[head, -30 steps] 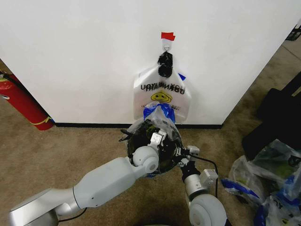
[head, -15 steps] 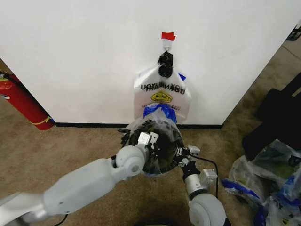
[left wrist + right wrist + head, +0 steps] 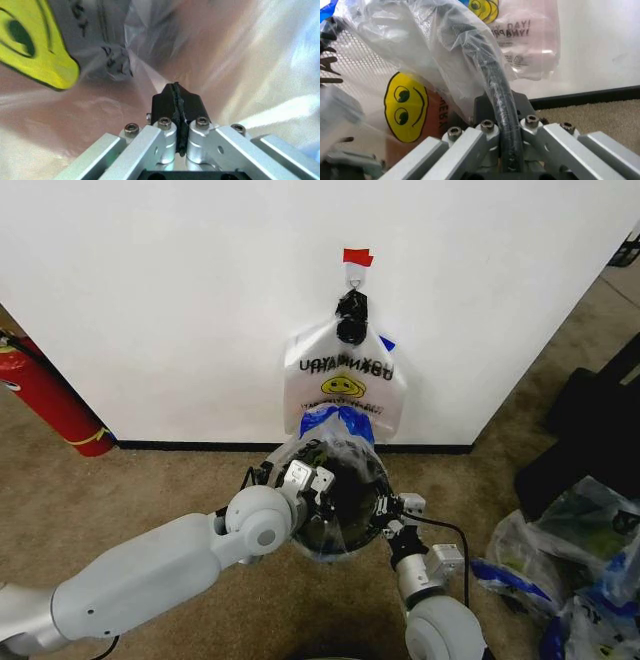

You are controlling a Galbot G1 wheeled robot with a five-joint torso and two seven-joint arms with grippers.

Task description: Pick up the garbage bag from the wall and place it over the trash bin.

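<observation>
The trash bin (image 3: 350, 520), a black mesh basket, stands on the carpet below the white wall (image 3: 150, 300). The translucent garbage bag (image 3: 338, 423) with blue edges lies draped over its top. My left gripper (image 3: 305, 477) is in the bin's mouth. Its black pads are pressed together (image 3: 176, 90) amid the film (image 3: 240, 56), with a fold running to the tips. My right gripper (image 3: 392, 515) is at the right rim. It is shut (image 3: 499, 103) on the black rim tube (image 3: 492, 75) with film (image 3: 420, 37) over it.
A whitish smiley bag (image 3: 343, 385) hangs from the wall hook (image 3: 353, 275) under red tape (image 3: 357, 256), just behind the bin. A red fire extinguisher (image 3: 45, 400) leans at the left. A heap of stuffed bags (image 3: 570, 570) and a black object (image 3: 600, 420) lie at the right.
My left arm has drawn back to the left across the bin's top, and the bag's film has shifted with it. The right gripper has stayed at the right rim.
</observation>
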